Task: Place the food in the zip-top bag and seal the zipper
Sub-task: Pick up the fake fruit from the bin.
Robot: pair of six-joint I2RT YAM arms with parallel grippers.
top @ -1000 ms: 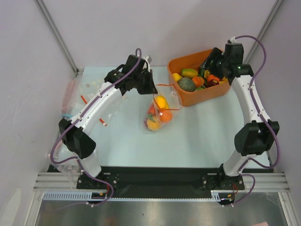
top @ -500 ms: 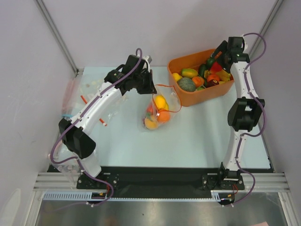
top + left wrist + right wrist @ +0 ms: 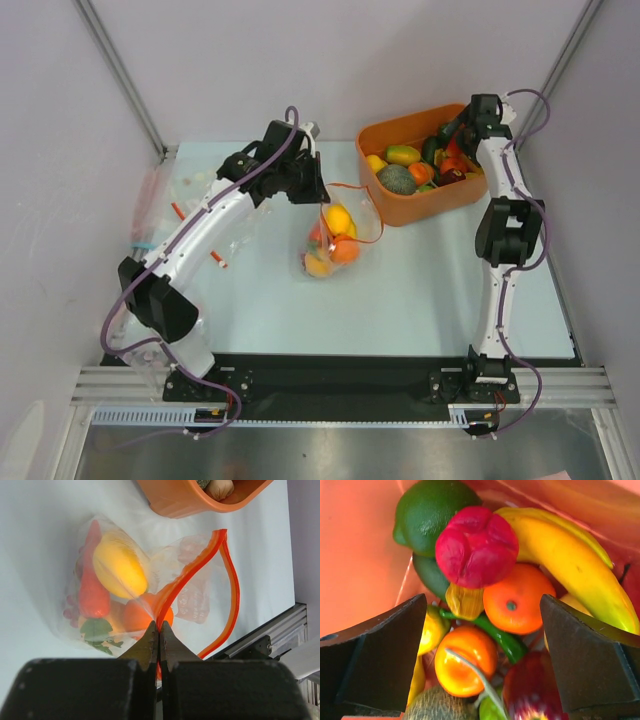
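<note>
At the middle of the bench [image 3: 420,290], the zip-top bag [image 3: 335,235] lies with its mouth turned toward the orange tub [image 3: 440,205] and just beside the tub's near wall. Through the clear plastic the left wrist view shows the food already inside: a yellow mango [image 3: 120,567] on top, a long red-orange piece [image 3: 92,590] beside it, an orange [image 3: 137,617] nearest the mouth, a few purple grapes [image 3: 70,612] at the edge, and a green leafy bit [image 3: 97,630]. The zipper [image 3: 227,580] gapes: its two red-orange strips bow apart into a loop, so the bag is unsealed. The left gripper [image 3: 159,630] has its jaws clenched on one strip of the zipper, pinching it at the end of the bag's mouth.

At the far right of the bench the tub holds a heap of toy produce. From above, a mango [image 3: 403,155] and a grey-green netted melon sit at its left side. The right gripper [image 3: 482,655] hangs over the tub's far right corner, jaws spread wide and gripping nothing. Below it lie a dark green fruit [image 3: 432,512], a lumpy red fruit [image 3: 476,545], a banana [image 3: 570,560] along the tub wall, a second orange [image 3: 517,600], a green chili [image 3: 502,637] and a small orange-yellow fruit [image 3: 465,665].
</note>
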